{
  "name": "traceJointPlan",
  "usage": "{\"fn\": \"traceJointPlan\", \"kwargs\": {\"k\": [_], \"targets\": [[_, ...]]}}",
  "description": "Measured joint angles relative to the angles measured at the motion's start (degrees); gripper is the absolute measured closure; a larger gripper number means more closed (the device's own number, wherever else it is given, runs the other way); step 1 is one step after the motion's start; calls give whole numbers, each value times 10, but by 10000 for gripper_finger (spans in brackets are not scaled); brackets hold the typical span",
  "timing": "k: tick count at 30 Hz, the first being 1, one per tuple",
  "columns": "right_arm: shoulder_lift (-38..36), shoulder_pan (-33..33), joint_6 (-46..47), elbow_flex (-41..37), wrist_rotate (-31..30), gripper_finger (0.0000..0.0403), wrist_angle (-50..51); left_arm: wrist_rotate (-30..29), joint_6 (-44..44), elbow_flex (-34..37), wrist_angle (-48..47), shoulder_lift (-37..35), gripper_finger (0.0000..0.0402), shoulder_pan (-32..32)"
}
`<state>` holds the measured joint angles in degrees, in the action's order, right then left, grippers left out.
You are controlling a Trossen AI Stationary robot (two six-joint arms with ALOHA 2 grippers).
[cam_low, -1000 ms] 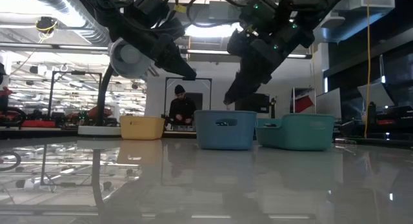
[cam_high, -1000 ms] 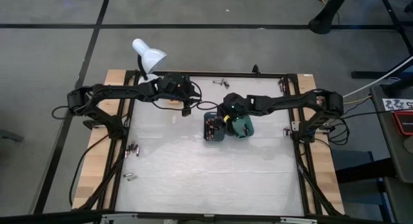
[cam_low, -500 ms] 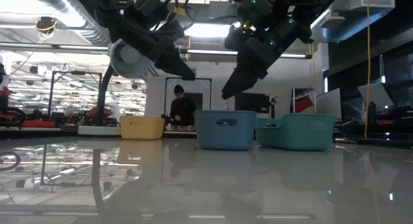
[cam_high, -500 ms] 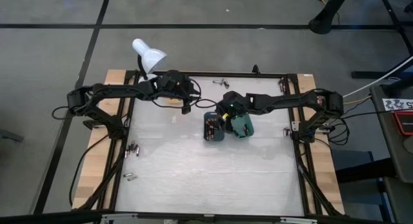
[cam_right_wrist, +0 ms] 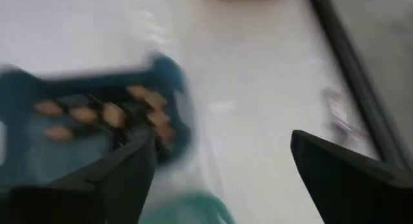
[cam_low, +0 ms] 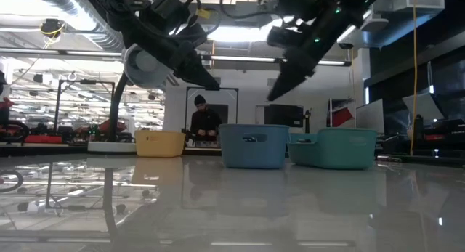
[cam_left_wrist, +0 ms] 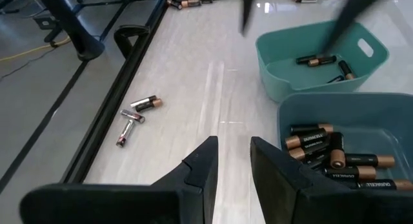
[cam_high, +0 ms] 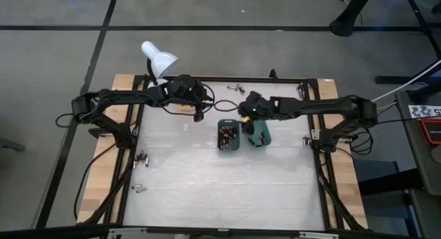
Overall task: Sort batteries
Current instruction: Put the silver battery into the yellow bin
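Note:
Three small trays stand mid-table: an orange one (cam_low: 160, 143), a dark teal one (cam_high: 228, 136) holding several batteries (cam_left_wrist: 329, 156), and a green one (cam_high: 259, 135) with a few batteries (cam_left_wrist: 319, 59). More batteries lie loose near the left edge (cam_high: 142, 158) (cam_left_wrist: 135, 111) and at the far edge (cam_high: 236, 87). My left gripper (cam_left_wrist: 233, 162) hovers between the orange and teal trays, open by a narrow gap with nothing in it. My right gripper (cam_right_wrist: 219, 179) hangs wide open and empty above the far side of the teal and green trays (cam_low: 280, 88).
A white desk lamp (cam_high: 158, 60) stands at the far left corner. A black frame (cam_high: 131, 149) rims the table. The near half of the tabletop (cam_high: 227, 191) is bare. A person (cam_low: 205, 121) stands in the room far behind the table.
My right gripper has risen from just over the dark teal tray, drawn back toward the table's far edge and tipped. The left arm has kept still, and the trays have stayed in place.

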<state>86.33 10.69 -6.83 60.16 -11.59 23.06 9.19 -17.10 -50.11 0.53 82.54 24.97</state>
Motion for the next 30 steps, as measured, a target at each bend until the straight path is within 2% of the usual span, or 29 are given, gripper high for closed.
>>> {"fn": "traceJointPlan", "kwargs": {"k": [3,7,13,16,22,27,30], "targets": [[-29,21,-5,0,-55,57,96,0,-1,0,0,0,320,0],[-42,88,-36,0,-85,58,227,0,-7,0,2,0,320,0],[-30,214,-70,0,-88,58,329,0,2,0,8,0,320,-3],[-28,251,-70,0,-59,58,365,0,4,0,1,0,320,-6],[-28,247,-72,0,-38,58,432,0,-3,0,0,0,320,-7],[-28,206,-32,-7,21,59,515,0,-13,0,0,0,320,-7],[-28,170,-11,-33,37,59,547,0,-15,0,-1,0,320,-7]]}}
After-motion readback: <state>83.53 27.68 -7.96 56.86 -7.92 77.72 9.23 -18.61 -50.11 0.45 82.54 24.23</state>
